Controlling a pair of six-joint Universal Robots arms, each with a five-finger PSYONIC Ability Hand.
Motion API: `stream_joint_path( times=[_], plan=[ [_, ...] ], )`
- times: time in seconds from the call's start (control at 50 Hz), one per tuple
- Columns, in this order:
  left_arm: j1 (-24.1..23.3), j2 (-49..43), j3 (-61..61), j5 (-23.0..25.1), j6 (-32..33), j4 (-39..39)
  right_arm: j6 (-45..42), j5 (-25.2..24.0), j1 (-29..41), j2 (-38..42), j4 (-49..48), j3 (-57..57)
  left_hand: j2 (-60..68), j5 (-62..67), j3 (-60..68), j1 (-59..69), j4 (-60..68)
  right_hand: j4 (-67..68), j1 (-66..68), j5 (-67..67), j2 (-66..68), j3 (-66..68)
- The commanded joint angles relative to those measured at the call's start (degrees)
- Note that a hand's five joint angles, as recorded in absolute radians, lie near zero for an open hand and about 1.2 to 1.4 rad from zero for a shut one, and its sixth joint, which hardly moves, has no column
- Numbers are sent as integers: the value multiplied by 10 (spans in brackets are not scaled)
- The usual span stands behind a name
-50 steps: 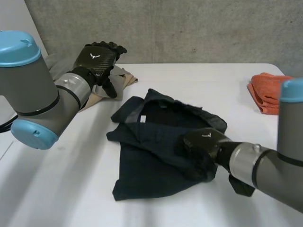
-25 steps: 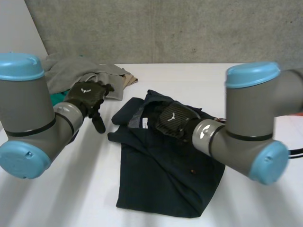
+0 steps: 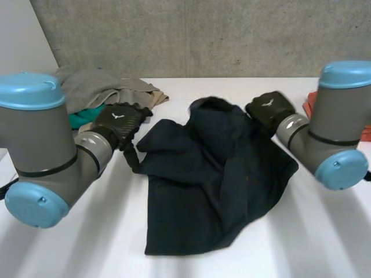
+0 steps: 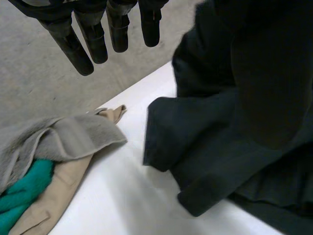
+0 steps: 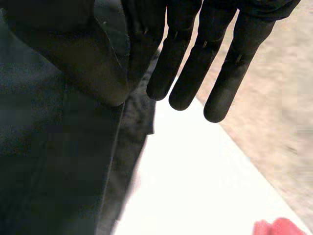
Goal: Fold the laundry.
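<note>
My right hand (image 3: 268,109) pinches far edge of limp dark cloth shirt (image 3: 203,174), left hand (image 3: 119,120) open, empty; I'd grab its left corner.

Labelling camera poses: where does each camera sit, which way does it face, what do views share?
Head view: behind, between the arms, looking down on the white table; both arms, left hand, right hand show.
Left wrist view: on that wrist, looking past the open left hand at a grey towel.
Right wrist view: on that wrist, looking past the right hand along the table.
All share the dark navy garment.
</note>
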Motion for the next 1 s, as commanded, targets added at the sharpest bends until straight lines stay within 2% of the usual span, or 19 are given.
stream_joint_path(
  times=[0.02,0.06,0.14,0.16,0.18,0.2,0.28,0.36,0.44,0.46,0.52,0.54,0.62,0.7,0.82,0.9,0.98,1.0],
  plan=[
    [-53,32,-26,-7,34,-38,-24,72,-28,35,-19,-39,-17,-27,-18,-12,-15,118,152,134,128,122],
    [-73,43,-39,-10,42,-52,-49,97,-40,56,-18,-61,-17,-27,-18,-12,-15,118,152,134,128,122],
    [-117,55,-54,-22,51,-74,-84,111,-42,83,13,-89,-17,-27,-18,-12,-15,118,152,134,128,122],
    [-123,55,-56,-24,51,-79,-84,111,-41,85,23,-90,-17,-27,-18,-12,-15,21,55,38,32,25],
    [-144,56,-59,-39,49,-93,-78,111,-39,82,47,-90,-17,-27,-18,-12,-15,-519,-485,-503,-509,-515],
    [-145,56,-59,-39,49,-93,-73,109,-38,78,59,-89,-17,-27,-18,-12,-15,-582,-548,-566,-572,-578],
    [-180,52,-64,-68,44,-119,-26,95,-42,40,98,-74,-17,-27,-18,-12,-15,-582,-548,-566,-572,-578],
    [-211,41,-70,-96,37,-126,6,45,-62,-23,117,-36,-17,-27,-18,-12,-15,-582,-548,-566,-572,-578],
    [-238,23,-72,-125,34,-121,-24,-20,-96,-83,130,14,19,9,17,24,21,-582,-548,-566,-572,-578],
    [-249,13,-70,-134,33,-121,-53,-50,-112,-102,136,35,21,11,19,25,23,-569,-535,-553,-559,-565],
    [-268,-3,-68,-146,33,-120,-104,-93,-135,-124,154,67,21,11,19,26,23,-481,-447,-465,-471,-477],
    [-279,-18,-64,-152,33,-119,-143,-124,-150,-133,174,85,21,11,19,26,23,-426,-392,-410,-416,-422],
    [-296,-56,-49,-176,33,-114,-232,-183,-178,-131,227,122,21,11,19,26,23,-347,-313,-330,-336,-343],
    [-295,-87,-31,-201,33,-90,-291,-207,-193,-108,258,147,21,11,19,26,23,-329,-296,-313,-319,-326],
    [-292,-111,-14,-208,34,-60,-278,-236,-199,-61,201,159,54,44,53,59,56,-415,-381,-399,-405,-411],
    [-288,-123,-2,-207,35,-46,-237,-239,-200,-34,123,167,231,220,229,235,233,-417,-383,-401,-407,-413],
    [-279,-140,9,-206,40,-35,-199,-239,-197,-11,67,172,441,431,439,446,443,-419,-385,-402,-408,-415],
    [-275,-146,16,-208,46,-33,-189,-241,-196,-5,48,177,526,516,525,531,528,-419,-385,-402,-408,-415]
  ],
)
